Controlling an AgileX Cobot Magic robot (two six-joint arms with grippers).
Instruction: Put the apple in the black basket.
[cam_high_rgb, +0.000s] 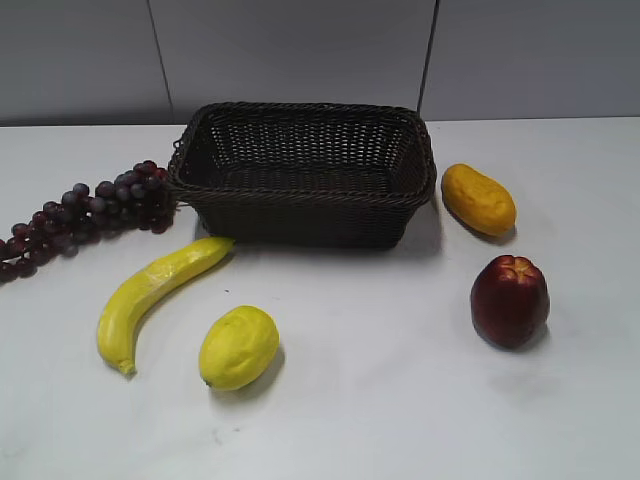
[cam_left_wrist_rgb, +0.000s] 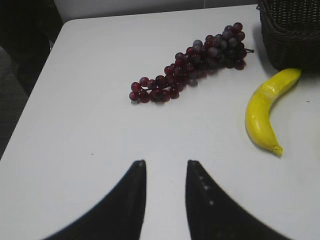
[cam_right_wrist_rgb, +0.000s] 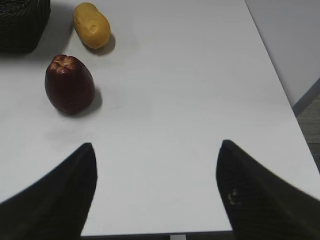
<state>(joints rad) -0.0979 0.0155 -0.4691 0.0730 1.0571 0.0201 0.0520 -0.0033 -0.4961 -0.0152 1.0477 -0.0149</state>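
The dark red apple (cam_high_rgb: 510, 300) stands upright on the white table, right of centre, in front of and to the right of the black basket (cam_high_rgb: 300, 190). The basket is empty. In the right wrist view the apple (cam_right_wrist_rgb: 69, 84) is ahead and to the left of my right gripper (cam_right_wrist_rgb: 157, 145), which is wide open and empty above the table's front right part. A corner of the basket (cam_right_wrist_rgb: 22, 25) shows at top left there. My left gripper (cam_left_wrist_rgb: 165, 162) is open and empty over the left table. Neither gripper shows in the exterior view.
An orange-yellow oval fruit (cam_high_rgb: 478, 198) lies right of the basket. A lemon (cam_high_rgb: 238, 347) and a banana (cam_high_rgb: 150, 295) lie at front left, and a bunch of dark grapes (cam_high_rgb: 90, 212) at back left. The table's right edge (cam_right_wrist_rgb: 280, 85) is close to my right gripper.
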